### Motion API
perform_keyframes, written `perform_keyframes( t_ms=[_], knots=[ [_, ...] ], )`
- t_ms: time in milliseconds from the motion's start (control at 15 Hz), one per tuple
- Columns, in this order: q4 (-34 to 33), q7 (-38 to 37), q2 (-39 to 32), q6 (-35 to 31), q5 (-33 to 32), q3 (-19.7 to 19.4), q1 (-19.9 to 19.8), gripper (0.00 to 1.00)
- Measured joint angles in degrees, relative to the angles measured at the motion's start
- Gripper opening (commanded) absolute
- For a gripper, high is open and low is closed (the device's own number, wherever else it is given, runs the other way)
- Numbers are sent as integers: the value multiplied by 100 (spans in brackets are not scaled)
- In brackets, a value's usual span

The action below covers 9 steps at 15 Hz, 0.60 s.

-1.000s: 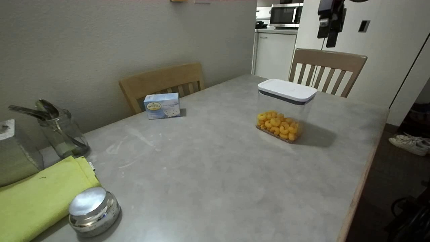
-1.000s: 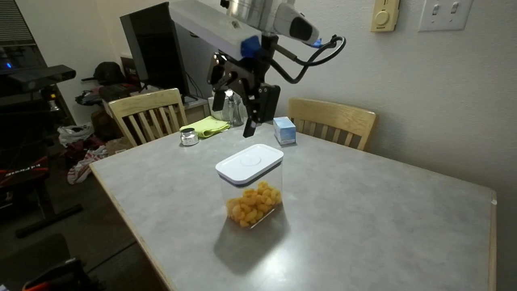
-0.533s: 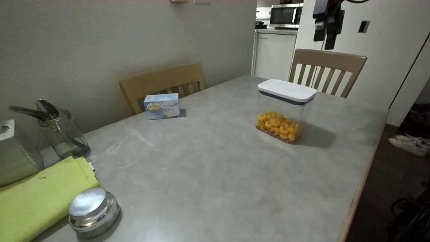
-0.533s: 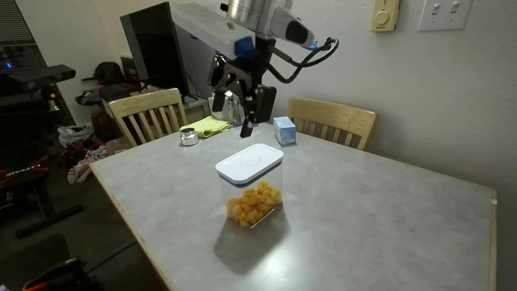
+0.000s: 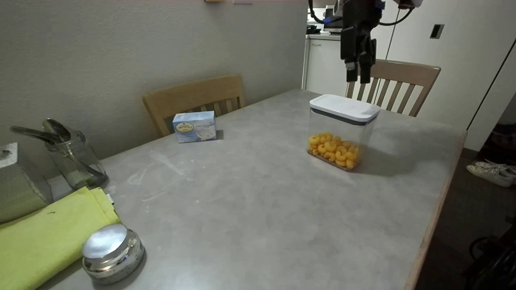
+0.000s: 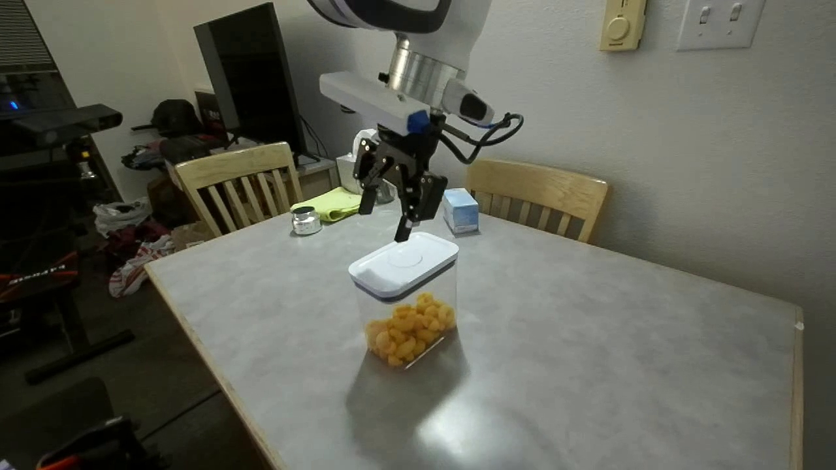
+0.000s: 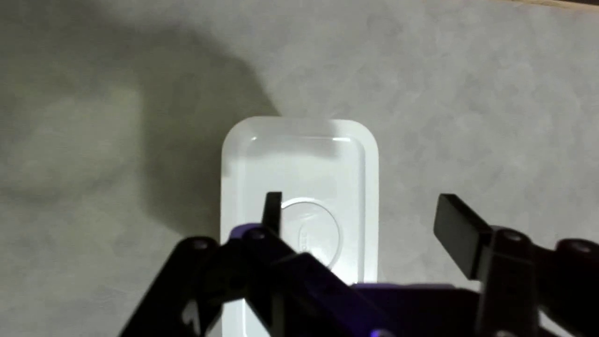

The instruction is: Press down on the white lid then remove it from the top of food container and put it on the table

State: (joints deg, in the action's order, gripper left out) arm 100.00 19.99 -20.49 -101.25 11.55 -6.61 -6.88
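The white lid (image 6: pixel 405 261) sits on top of the clear food container (image 6: pixel 408 326), which holds yellow-orange pieces and stands upright on the grey table (image 6: pixel 588 365). The lid (image 5: pixel 345 107) and container (image 5: pixel 332 150) show in an exterior view too. My gripper (image 6: pixel 384 223) is open and empty, above the lid and apart from it. In the wrist view, the left finger of my gripper (image 7: pixel 360 220) overlaps the round button of the lid (image 7: pixel 304 173). The right finger appears over bare table beside the lid. The lid's lower part is partly hidden by the gripper.
A blue-and-white box (image 5: pixel 195 127) stands near a wooden chair (image 5: pixel 201 94) by the wall. A silver-lidded jar (image 5: pixel 113 253), a yellow cloth (image 5: pixel 56 237) and a glass jar with cutlery (image 5: pixel 80 165) are at the table's far end from the container.
My gripper has come down closer to the lid. In an exterior view it has also moved left, over the container. The gripper stays open; the container and lid have not moved.
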Motion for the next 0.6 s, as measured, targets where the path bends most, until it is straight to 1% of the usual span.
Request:
perform_keyframes(
  t_ms=[133, 200, 267, 333, 400, 533, 600],
  knots=[
    [-240, 0, -248, 13, -207, 37, -3, 40],
    [-342, 0, -348, 19, -296, 42, -4, 34],
    [-434, 0, -430, 24, -371, 42, -6, 25],
    [-512, 1, -495, 25, -437, 43, -9, 20],
    [-594, 1, -555, 25, -474, 44, -14, 11],
    [-743, 1, -654, 22, -484, 53, -23, 1],
    [-830, 0, -710, 22, -464, 77, -32, 0]
  ],
)
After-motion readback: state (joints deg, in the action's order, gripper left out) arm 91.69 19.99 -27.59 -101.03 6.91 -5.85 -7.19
